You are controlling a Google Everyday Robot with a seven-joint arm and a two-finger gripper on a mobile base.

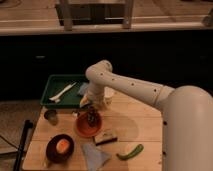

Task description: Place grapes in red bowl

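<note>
The red bowl (83,129) sits on the wooden table, left of centre. A small dark cluster, the grapes (92,117), shows at the bowl's upper inside, right under my gripper (93,107). The gripper hangs at the end of the white arm that reaches in from the right, just above the bowl's far rim. I cannot tell whether the grapes rest in the bowl or are still held.
A green tray (52,89) with a white utensil (62,92) lies at the back left. A dark bowl (60,148) holding something orange, a blue cloth (95,155), a curved green vegetable (130,151), a small block (106,137) and a small cup (50,116) surround the red bowl.
</note>
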